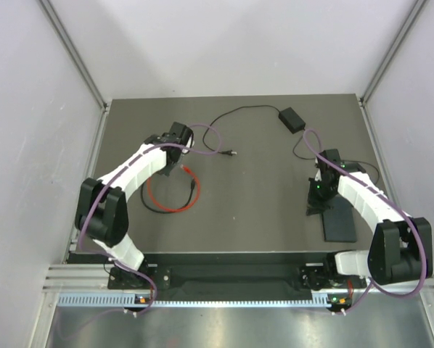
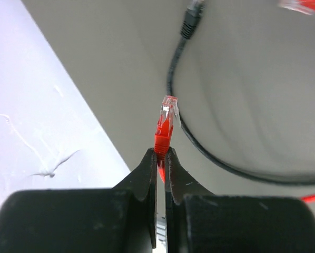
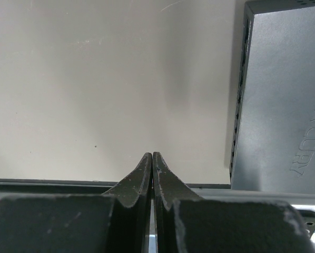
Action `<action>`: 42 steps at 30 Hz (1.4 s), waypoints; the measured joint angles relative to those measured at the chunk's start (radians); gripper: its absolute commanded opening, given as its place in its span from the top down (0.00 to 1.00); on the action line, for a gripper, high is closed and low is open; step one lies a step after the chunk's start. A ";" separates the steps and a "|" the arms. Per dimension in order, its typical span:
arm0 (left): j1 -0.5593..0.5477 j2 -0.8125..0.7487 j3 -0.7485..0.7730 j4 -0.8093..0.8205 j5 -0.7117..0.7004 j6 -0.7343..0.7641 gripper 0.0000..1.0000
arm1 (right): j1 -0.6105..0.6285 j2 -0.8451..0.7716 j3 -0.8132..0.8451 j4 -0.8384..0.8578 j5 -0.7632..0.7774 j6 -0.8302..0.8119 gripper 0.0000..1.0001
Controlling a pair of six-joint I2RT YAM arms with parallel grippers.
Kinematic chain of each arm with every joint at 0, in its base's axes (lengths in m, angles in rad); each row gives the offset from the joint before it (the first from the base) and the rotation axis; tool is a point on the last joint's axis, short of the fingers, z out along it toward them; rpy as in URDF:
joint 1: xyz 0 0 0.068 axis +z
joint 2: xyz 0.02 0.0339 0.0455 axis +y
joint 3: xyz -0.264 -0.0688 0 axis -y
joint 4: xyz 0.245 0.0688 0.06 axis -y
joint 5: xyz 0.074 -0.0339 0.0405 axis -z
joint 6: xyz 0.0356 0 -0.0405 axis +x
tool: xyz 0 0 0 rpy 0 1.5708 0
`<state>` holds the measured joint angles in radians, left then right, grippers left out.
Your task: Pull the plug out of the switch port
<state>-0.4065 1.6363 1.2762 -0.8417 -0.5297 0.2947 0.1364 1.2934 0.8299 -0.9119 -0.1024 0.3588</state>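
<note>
My left gripper (image 2: 161, 153) is shut on a red cable's clear-tipped plug (image 2: 165, 122) and holds it off the dark table; in the top view this gripper (image 1: 182, 164) is at the top of the red cable loop (image 1: 175, 208). The flat black switch box (image 1: 340, 222) lies at the right. My right gripper (image 1: 316, 209) is shut and empty, just left of the box. In the right wrist view the gripper (image 3: 152, 156) points past the box's left edge (image 3: 240, 105), which shows a row of small openings with no plug in them.
A thin black cable (image 1: 159, 209) loops with the red one; its plug (image 2: 190, 21) lies ahead of my left gripper. The red cable's other end (image 2: 304, 5) shows at the top right. A small black power brick (image 1: 292, 118) with thin cords lies at the back.
</note>
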 measured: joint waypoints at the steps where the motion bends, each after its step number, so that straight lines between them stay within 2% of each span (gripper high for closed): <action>1: 0.002 0.017 0.000 0.013 -0.020 0.005 0.97 | 0.000 0.000 0.000 0.000 0.000 0.000 0.99; 3: 0.004 0.053 0.001 0.035 -0.064 0.011 0.94 | 0.000 0.001 0.000 0.000 0.000 0.000 1.00; 6: 0.008 0.126 0.018 0.048 -0.124 0.011 0.77 | 0.000 0.014 0.000 0.000 0.000 0.000 0.99; 12: 0.049 0.246 0.094 0.042 -0.198 -0.052 0.75 | 0.001 0.023 -0.001 0.000 0.000 0.000 1.00; 14: 0.063 0.271 0.133 0.025 -0.246 -0.087 0.61 | 0.001 0.023 -0.003 0.000 -0.001 0.000 1.00; 17: 0.075 0.303 0.207 -0.005 -0.326 -0.156 0.56 | 0.001 0.023 -0.005 -0.002 -0.002 0.000 1.00; 20: 0.075 0.320 0.316 -0.076 -0.332 -0.254 0.50 | 0.001 0.023 -0.005 -0.002 -0.005 0.000 0.99; 23: 0.056 0.316 0.455 -0.132 -0.258 -0.365 0.50 | 0.001 0.019 -0.005 -0.003 -0.015 -0.001 0.97; 25: 0.021 0.301 0.507 -0.135 -0.185 -0.425 0.51 | 0.001 0.008 -0.003 -0.011 -0.025 -0.003 0.92; 27: -0.037 0.279 0.528 -0.134 -0.094 -0.481 0.54 | 0.002 -0.007 0.006 -0.027 -0.029 -0.008 0.87; 31: -0.195 0.236 0.532 -0.109 0.124 -0.565 0.51 | 0.003 -0.050 0.066 -0.064 -0.032 -0.010 0.81; 34: -0.298 0.219 0.528 -0.047 0.289 -0.617 0.54 | 0.003 -0.089 0.111 -0.085 -0.032 -0.006 0.79; 38: -0.336 0.220 0.528 0.035 0.467 -0.662 0.62 | -0.015 -0.137 0.170 -0.120 -0.034 0.016 0.78; 42: -0.340 0.232 0.528 0.121 0.652 -0.686 0.61 | -0.105 -0.140 0.232 -0.174 -0.060 0.059 0.80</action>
<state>-0.7467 1.8687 1.8046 -0.7204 0.1219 -0.3916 0.0315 1.1534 1.0622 -1.0855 -0.1619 0.4179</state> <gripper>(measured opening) 0.383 0.206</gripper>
